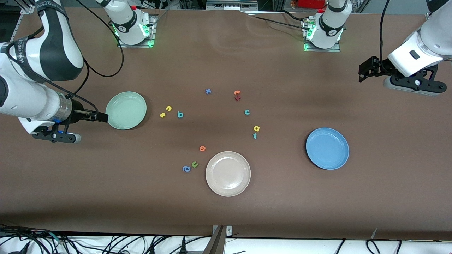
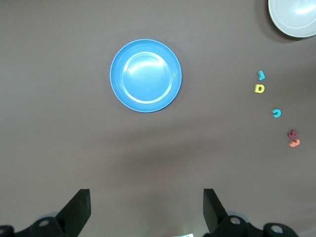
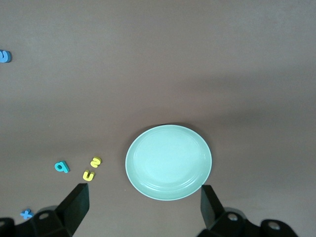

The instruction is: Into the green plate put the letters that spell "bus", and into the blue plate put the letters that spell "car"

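Currently both plates lie bare: right hand [image 1: 102, 116] gapes empty beside the green plate [image 1: 126, 110], left hand [image 1: 363, 72] gapes empty above the surface [image 1: 226, 211], well apart from the blue plate [image 1: 327, 148].

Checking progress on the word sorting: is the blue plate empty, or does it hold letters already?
Empty. The blue plate shows only its bare inside in the front and left wrist views.

Both arms are glossy white with black joint bands, and black cables loop along them. The bases glow green at their mounting plates. Each end effector, left [image 1: 365, 70] and right [image 1: 100, 116], is black, with a grey camera bar beside it.
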`<control>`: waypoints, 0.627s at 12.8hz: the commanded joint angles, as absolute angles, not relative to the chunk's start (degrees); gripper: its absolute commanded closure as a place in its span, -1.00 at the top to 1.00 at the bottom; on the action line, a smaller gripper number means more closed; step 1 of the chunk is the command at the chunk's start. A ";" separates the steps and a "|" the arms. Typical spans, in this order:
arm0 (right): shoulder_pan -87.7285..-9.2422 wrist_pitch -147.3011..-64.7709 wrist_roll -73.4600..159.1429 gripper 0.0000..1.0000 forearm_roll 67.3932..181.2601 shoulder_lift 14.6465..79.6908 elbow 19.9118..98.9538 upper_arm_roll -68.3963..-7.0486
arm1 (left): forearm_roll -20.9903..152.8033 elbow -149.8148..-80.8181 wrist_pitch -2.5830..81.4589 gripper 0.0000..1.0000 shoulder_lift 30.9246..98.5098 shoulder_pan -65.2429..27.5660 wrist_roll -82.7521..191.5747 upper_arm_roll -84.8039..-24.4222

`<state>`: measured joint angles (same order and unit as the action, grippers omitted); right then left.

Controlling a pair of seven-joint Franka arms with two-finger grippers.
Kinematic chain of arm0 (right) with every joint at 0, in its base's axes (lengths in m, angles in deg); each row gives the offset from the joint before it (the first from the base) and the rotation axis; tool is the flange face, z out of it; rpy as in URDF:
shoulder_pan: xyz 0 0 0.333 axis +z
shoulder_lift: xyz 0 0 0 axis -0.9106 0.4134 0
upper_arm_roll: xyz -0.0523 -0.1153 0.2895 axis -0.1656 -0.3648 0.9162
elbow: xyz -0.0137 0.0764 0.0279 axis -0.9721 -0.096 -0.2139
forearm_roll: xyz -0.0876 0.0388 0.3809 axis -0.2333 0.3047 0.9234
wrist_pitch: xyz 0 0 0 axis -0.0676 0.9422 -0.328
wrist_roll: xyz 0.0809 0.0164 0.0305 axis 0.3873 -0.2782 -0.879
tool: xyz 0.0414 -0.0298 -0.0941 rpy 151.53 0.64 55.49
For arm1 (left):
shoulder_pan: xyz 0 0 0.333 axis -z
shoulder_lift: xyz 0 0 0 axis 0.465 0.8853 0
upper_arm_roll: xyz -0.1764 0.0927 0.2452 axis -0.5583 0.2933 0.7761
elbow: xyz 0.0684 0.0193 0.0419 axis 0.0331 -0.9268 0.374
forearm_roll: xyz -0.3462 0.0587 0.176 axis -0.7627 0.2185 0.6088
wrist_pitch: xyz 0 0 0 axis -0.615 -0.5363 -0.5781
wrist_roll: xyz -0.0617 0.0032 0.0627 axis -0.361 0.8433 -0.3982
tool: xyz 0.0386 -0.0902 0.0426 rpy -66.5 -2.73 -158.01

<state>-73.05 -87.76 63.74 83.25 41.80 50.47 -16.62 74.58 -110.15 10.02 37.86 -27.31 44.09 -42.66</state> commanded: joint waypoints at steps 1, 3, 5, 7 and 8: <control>-73.23 -87.01 63.78 0.99 83.53 41.28 50.76 -16.37 | 74.99 -110.44 9.37 1.00 37.07 -27.19 44.44 -42.79; -73.23 -87.01 63.78 0.99 83.61 41.37 50.76 -16.37 | 74.99 -110.44 9.37 1.00 37.07 -27.10 44.44 -42.79; -73.32 -87.01 64.04 0.99 83.61 41.37 50.76 -16.37 | 74.99 -110.44 9.37 1.00 37.07 -27.01 44.44 -42.79; -73.23 -87.01 64.13 0.99 83.61 41.46 51.29 -16.37 | 74.64 -110.44 9.37 1.00 37.07 -27.01 44.44 -42.79; -73.23 -87.01 64.13 0.99 83.61 41.46 51.29 -16.37 | 74.37 -110.44 9.37 1.00 37.07 -27.10 44.44 -42.70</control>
